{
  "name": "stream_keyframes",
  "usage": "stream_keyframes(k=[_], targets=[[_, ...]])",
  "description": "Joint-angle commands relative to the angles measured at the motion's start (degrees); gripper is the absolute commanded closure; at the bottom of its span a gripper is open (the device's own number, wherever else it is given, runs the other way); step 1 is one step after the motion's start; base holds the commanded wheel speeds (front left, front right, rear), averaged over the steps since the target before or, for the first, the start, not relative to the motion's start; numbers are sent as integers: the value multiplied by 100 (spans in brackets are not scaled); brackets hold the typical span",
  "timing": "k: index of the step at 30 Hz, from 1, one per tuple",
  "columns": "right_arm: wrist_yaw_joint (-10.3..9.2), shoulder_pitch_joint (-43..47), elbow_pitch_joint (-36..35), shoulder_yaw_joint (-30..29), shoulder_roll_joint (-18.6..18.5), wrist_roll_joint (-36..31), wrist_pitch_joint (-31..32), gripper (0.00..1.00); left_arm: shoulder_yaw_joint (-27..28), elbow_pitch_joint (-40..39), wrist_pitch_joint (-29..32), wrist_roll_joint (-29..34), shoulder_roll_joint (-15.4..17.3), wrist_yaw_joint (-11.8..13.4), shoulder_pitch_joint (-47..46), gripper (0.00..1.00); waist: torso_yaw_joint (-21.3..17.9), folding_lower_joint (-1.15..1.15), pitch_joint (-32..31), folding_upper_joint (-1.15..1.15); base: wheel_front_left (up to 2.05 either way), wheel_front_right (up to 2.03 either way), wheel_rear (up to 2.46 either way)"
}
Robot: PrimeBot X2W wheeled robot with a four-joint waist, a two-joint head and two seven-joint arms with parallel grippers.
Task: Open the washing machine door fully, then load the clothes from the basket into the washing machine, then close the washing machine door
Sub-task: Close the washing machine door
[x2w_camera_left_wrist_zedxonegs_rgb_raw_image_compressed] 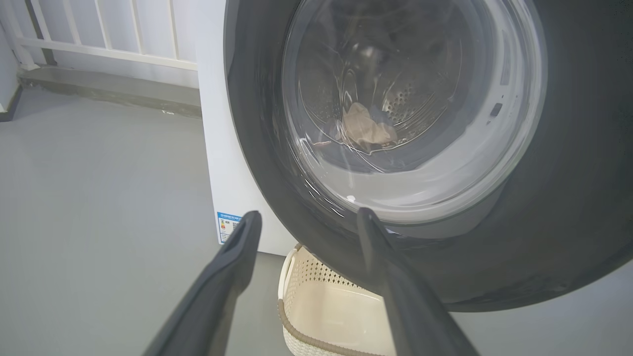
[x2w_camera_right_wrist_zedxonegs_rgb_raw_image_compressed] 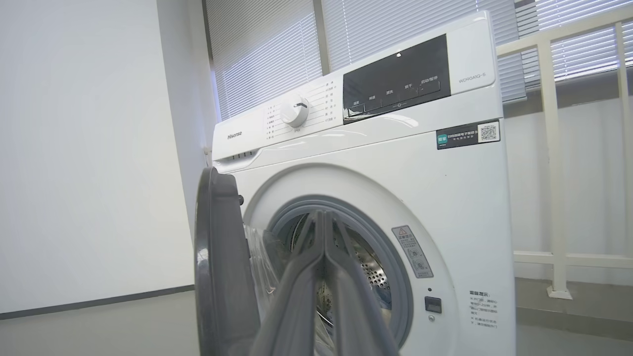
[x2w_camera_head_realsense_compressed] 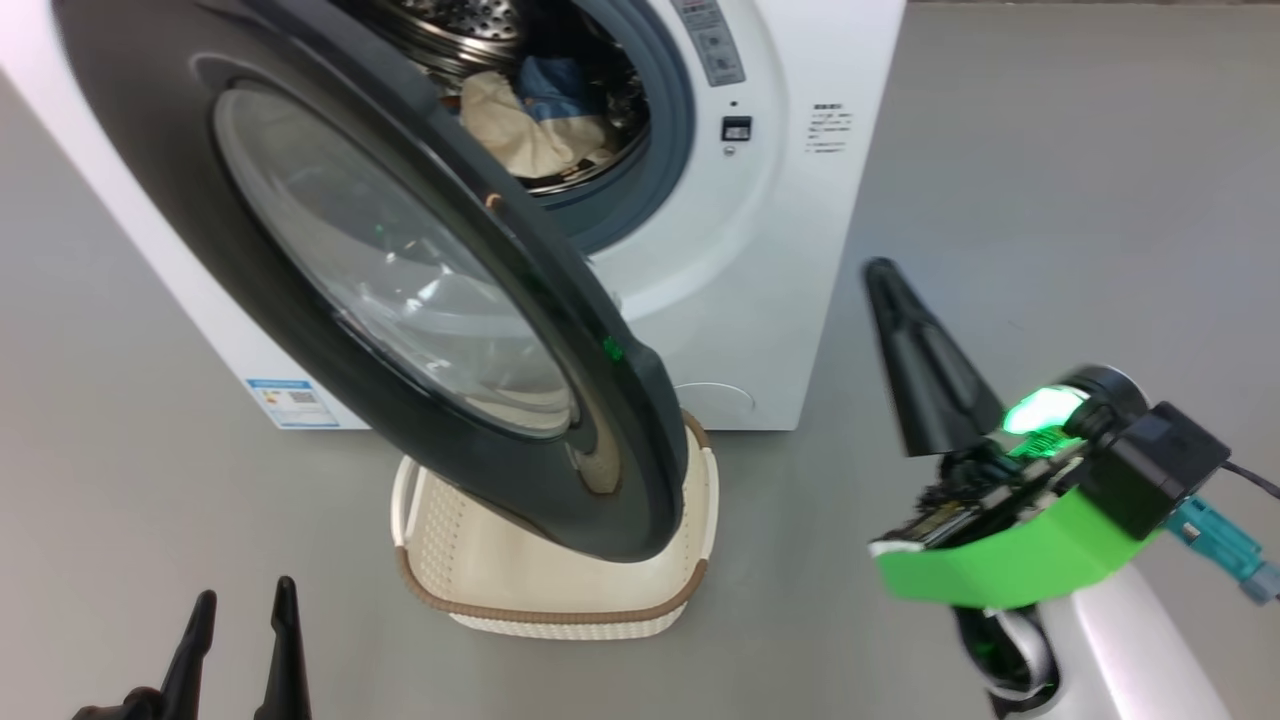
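- Head view: the washing machine door [x2w_camera_head_realsense_compressed: 400, 300] stands half open, centre frame; the clothes [x2w_camera_head_realsense_compressed: 530, 120] lie inside the drum of the washing machine [x2w_camera_head_realsense_compressed: 770, 250] at 12 o'clock; the basket [x2w_camera_head_realsense_compressed: 560, 612] sits on the floor at 6 o'clock, under the door's lower edge, with nothing visible in it
- The left gripper [x2w_camera_head_realsense_compressed: 246, 590] waits at 7 o'clock, fingers spread, holding nothing; the right gripper [x2w_camera_head_realsense_compressed: 882, 268] is at 3 o'clock, fingers pressed together on nothing, well apart from the door
- Risk: the door's low rim hangs just over the basket; I cannot tell whether they touch; a swing could drag or tip it
- Risk: a cream fold lies near the drum's mouth; shutting the door could pinch it in the seal
- Risk: a push on the bulging glass would likely slide off; the black rim seems safer
- The door is round, so it has no true long axis; its slanted line runs from 11 to 5 o'clock, free edge at 5; its outer face points toward 7 o'clock
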Motion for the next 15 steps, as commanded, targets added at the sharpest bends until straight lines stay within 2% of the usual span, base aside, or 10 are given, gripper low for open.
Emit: stream_keyframes(k=[1,8,15], targets=[[9,-197,-342,315,80,67,-27,100,161,-183,-37,-24,37,-9,-233,0,99,0,-8,0,0,0,0],[9,-230,-682,1186,19,164,-27,100,202,-234,-37,-35,-13,-9,-236,0,212,0,11,0,0,0,0],[9,-141,-271,2057,-97,306,-27,100,208,-239,-37,-54,-64,-9,-255,0,272,0,49,0,0,0,0]])
